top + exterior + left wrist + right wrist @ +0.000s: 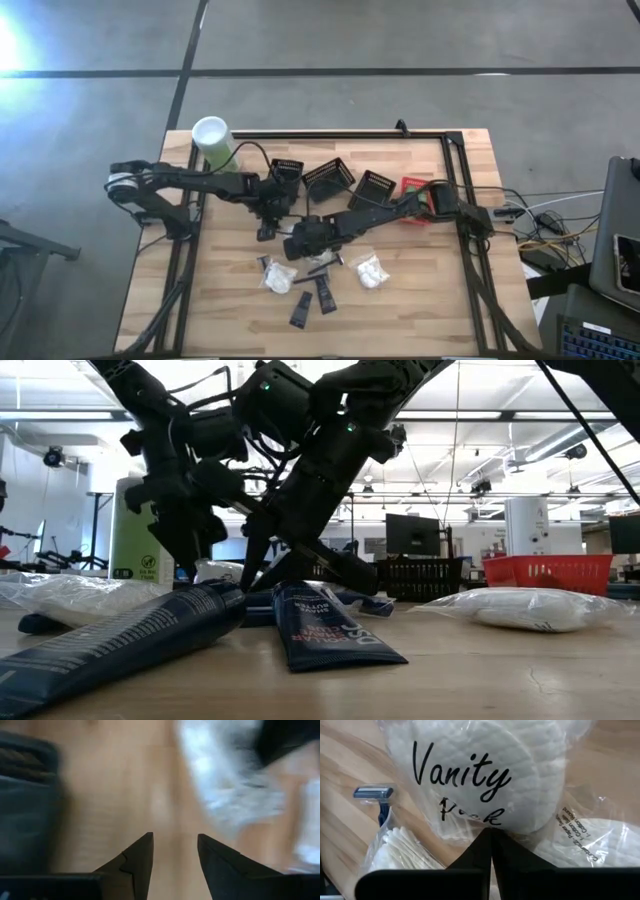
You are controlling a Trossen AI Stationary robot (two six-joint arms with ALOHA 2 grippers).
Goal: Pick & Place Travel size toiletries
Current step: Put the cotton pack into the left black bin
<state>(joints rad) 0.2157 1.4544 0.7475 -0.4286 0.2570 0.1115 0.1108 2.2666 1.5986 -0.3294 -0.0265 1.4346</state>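
Observation:
The travel size toiletries lie at the table's near middle: a clear "Vanity Pack" packet (470, 775) of white pads, a swab packet (400, 847), a blue razor (374, 794), another white packet (371, 272) and dark tubes (300, 310) (325, 628). My right gripper (491, 834) is shut, slanting down at the Vanity Pack's edge (277, 277). My left gripper (175, 845) stands open just left of it (266, 232), above bare wood, with nothing between its fingers. My right gripper's shut fingertips (485, 845) meet the Vanity Pack's clear film at its edge (470, 817), slanting down from the table's far right. The film is puckered there. Whether any film lies between the fingers, I cannot tell. The packet rests on the table and partly on the swab packet.
A pale-green canister (212, 140) with a white lid stands at the far left. Black slotted baskets (329, 178) and a red one (548, 572) sit along the far middle. A black frame rail (460, 190) runs round the table top. Bare wood lies near left and near right.

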